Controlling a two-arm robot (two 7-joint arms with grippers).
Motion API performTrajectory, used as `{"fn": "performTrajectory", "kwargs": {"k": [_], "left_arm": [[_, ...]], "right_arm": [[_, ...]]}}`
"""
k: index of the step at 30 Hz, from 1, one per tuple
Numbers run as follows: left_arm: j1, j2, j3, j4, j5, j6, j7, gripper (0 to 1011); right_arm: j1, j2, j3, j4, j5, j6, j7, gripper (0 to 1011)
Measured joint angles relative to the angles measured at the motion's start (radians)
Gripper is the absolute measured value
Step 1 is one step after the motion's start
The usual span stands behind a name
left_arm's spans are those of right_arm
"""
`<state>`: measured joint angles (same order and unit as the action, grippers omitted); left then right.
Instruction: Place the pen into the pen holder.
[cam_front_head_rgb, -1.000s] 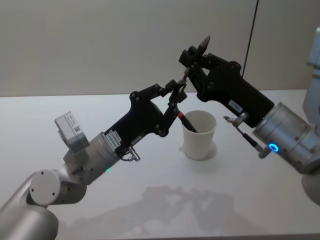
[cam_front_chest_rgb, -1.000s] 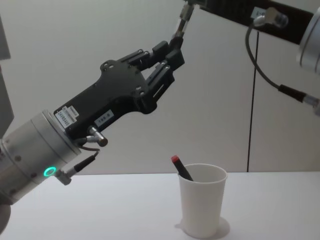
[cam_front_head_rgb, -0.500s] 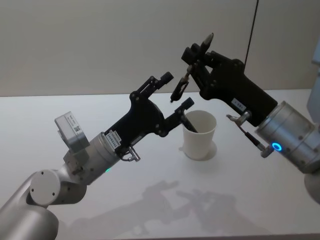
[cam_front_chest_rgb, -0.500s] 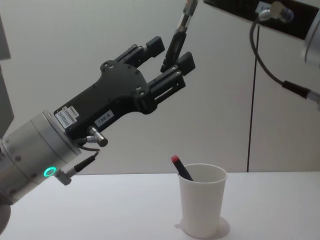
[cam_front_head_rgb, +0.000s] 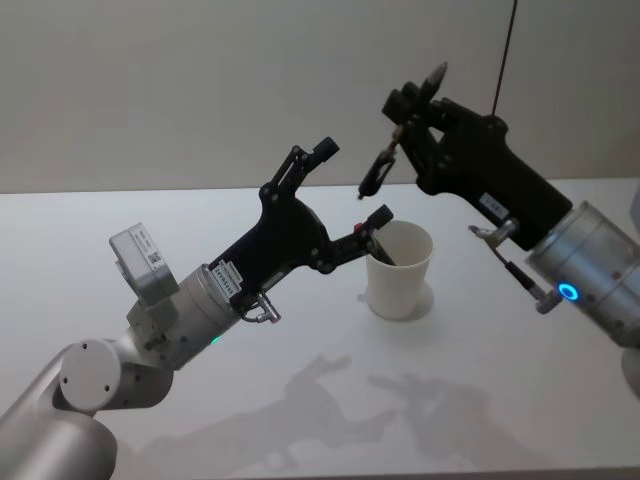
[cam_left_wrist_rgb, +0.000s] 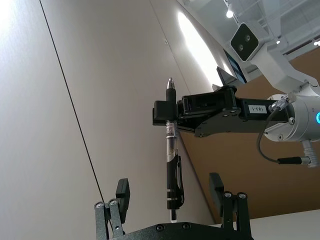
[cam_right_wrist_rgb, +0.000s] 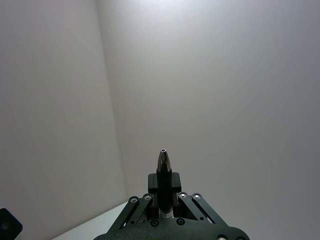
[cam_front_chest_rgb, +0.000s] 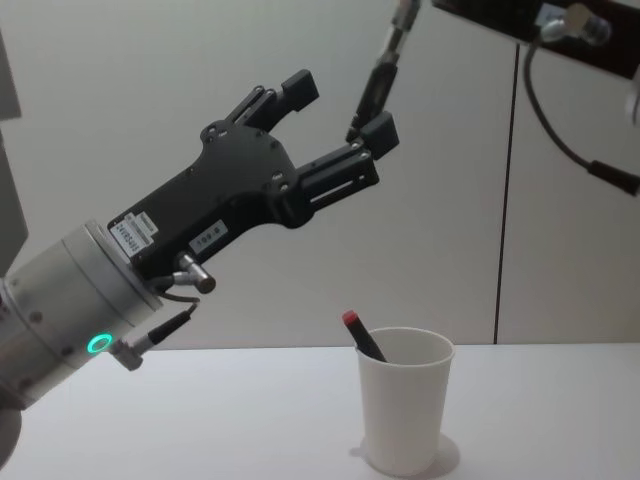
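My right gripper (cam_front_head_rgb: 408, 108) is shut on a black pen (cam_front_head_rgb: 383, 163) near its tip end, high above the table. The pen (cam_left_wrist_rgb: 171, 165) hangs tilted, its lower end between the spread fingers of my open left gripper (cam_front_head_rgb: 352, 183) without touching them. In the chest view the pen (cam_front_chest_rgb: 385, 70) sits just above the left gripper (cam_front_chest_rgb: 340, 108). The white paper cup pen holder (cam_front_head_rgb: 400, 270) stands on the table below both grippers, slightly right of the left one. A second pen with a red cap (cam_front_chest_rgb: 362, 335) leans inside the pen holder (cam_front_chest_rgb: 405, 415).
The white table (cam_front_head_rgb: 300, 330) carries the cup alone, with bare surface all around it. A plain wall stands behind, with a thin dark vertical seam (cam_front_chest_rgb: 505, 200) running down it to the right of the cup.
My left gripper has opened and let go of the pen. The right gripper, still holding the pen, has shifted up and to the right.
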<state>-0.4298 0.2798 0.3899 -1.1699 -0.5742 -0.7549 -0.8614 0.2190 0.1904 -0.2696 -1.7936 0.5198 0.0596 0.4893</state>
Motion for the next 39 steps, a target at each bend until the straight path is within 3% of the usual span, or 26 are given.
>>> {"fn": "performTrajectory", "kwargs": {"k": [19,27,39], "left_arm": [[0.000,0.000,0.000,0.000,0.000,0.000,0.000,1004],[0.000,0.000,0.000,0.000,0.000,0.000,0.000,1004],[0.000,0.000,0.000,0.000,0.000,0.000,0.000,1004]], "right_arm": [[-0.005,0.042,0.036,0.061,-0.030,-0.062,-0.100,126],[0.009,0.041,0.041,0.136,-0.060,-0.109,-0.132,126],[0.059,0.008,0.029,0.281,-0.109,-0.173,-0.149,126]]}}
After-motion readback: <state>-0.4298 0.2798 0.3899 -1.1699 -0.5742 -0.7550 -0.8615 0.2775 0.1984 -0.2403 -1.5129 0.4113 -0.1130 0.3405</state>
